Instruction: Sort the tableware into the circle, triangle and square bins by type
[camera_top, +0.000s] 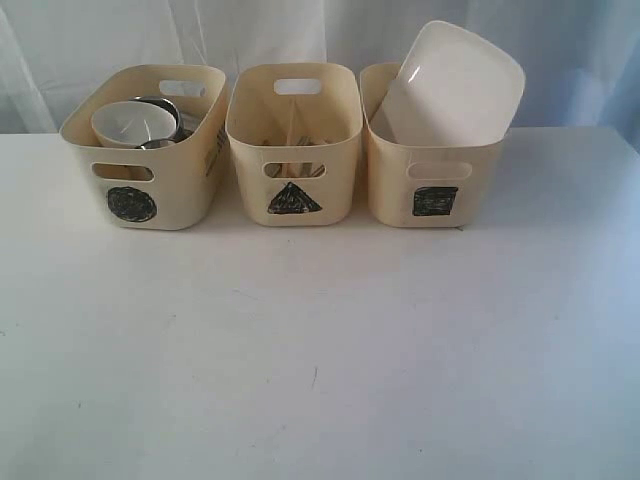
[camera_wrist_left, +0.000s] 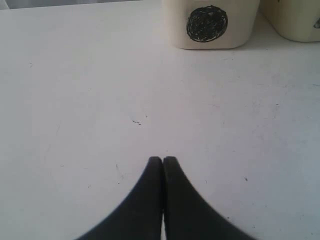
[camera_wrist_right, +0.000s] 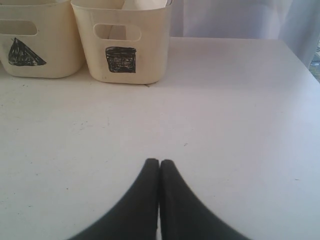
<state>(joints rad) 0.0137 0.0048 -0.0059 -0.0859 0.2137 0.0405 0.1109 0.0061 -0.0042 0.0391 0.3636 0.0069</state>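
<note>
Three cream bins stand in a row at the back of the white table. The circle bin (camera_top: 133, 170) on the left holds a round white-looking bowl (camera_top: 132, 122) and steel cups (camera_top: 165, 108) behind it. Wooden chopsticks and cutlery (camera_top: 292, 150) lean inside the triangle bin (camera_top: 294, 170) in the middle. The large white square plate (camera_top: 455, 85) leans out of the square bin (camera_top: 435, 180) on the right. Neither arm shows in the exterior view. My left gripper (camera_wrist_left: 163, 159) is shut and empty over bare table, short of the circle bin (camera_wrist_left: 210, 25). My right gripper (camera_wrist_right: 159, 161) is shut and empty, short of the square bin (camera_wrist_right: 122, 45).
A pale curtain hangs behind the bins. The table's right edge (camera_wrist_right: 300, 57) runs well to the right of the square bin. The triangle bin (camera_wrist_right: 35, 45) shows beside the square one in the right wrist view.
</note>
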